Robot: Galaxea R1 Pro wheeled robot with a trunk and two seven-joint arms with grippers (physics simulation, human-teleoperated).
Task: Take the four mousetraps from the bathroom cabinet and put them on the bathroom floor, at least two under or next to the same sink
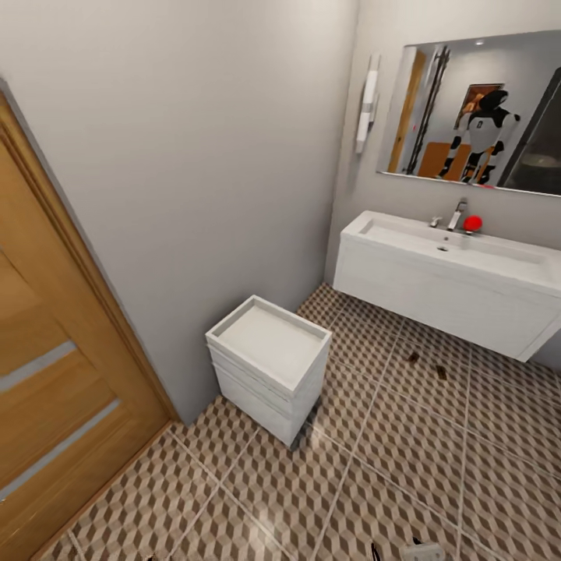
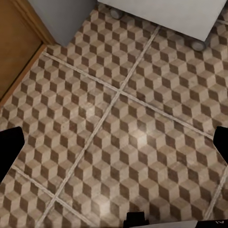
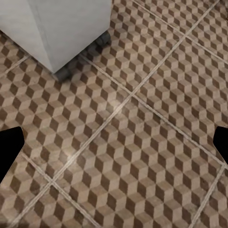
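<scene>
**Two mousetraps on the tiles below the sink**

A wooden door [image 1: 47, 374] stands at left, then a white wheeled cart [image 1: 269, 362]. Two mousetraps [image 1: 414, 357] [image 1: 441, 372] lie on the bathroom floor [image 1: 374, 460] under the sink [image 1: 452, 253]. The left claw [image 2: 114, 142] and right claw [image 3: 114, 142] are both spread wide, holding nothing.

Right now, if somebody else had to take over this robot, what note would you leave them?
Left claw and right claw: open, empty, over the brown, beige and white cube-patterned tile floor.
Two tiny dark flat things, likely mousetraps, lie on that floor under the wide white wall-hung sink.
Done, it seems: two traps by the sink. Left: probably two more from the cabinet.
</scene>
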